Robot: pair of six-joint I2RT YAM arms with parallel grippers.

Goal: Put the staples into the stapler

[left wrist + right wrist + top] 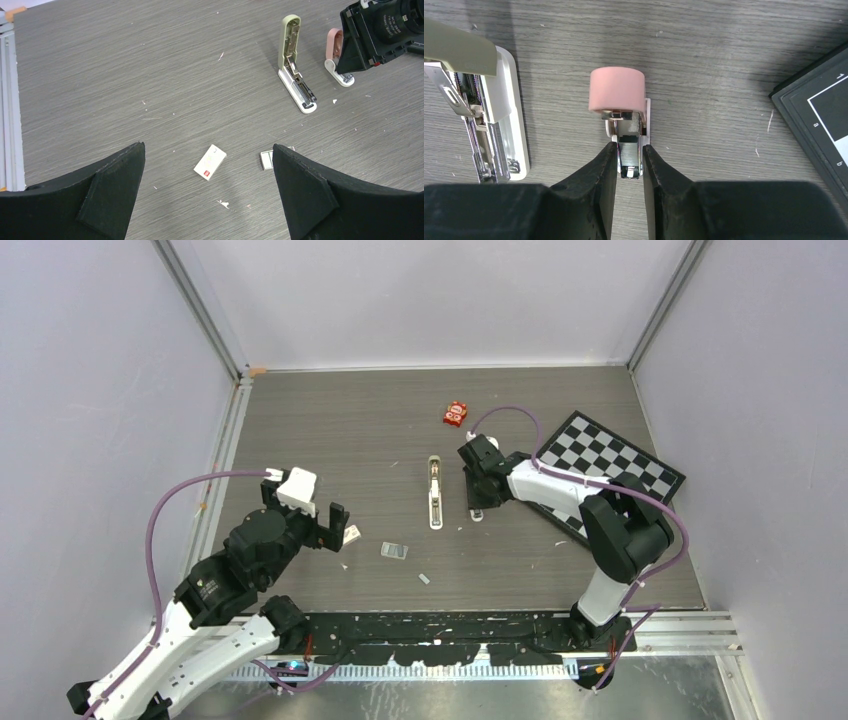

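Observation:
The olive-grey stapler point(435, 492) lies hinged open mid-table, its pale metal channel point(299, 87) exposed. A small square block of staples point(394, 551) rests on the table to its near left, half hidden behind a finger in the left wrist view point(266, 160). A tiny strip point(424, 579) lies nearer the front. My right gripper point(629, 147) is partly open around the metal tail of a pink-and-white piece point(617, 90), just right of the stapler point(499, 120). My left gripper point(207, 150) hovers wide open over the table, holding nothing.
A white-and-red card-like box point(210, 162) lies on the table between my left fingers. A red packet point(455, 414) sits at the back. A checkerboard point(610, 465) point(819, 115) lies at the right, its corner close to my right gripper. Small paper scraps dot the table.

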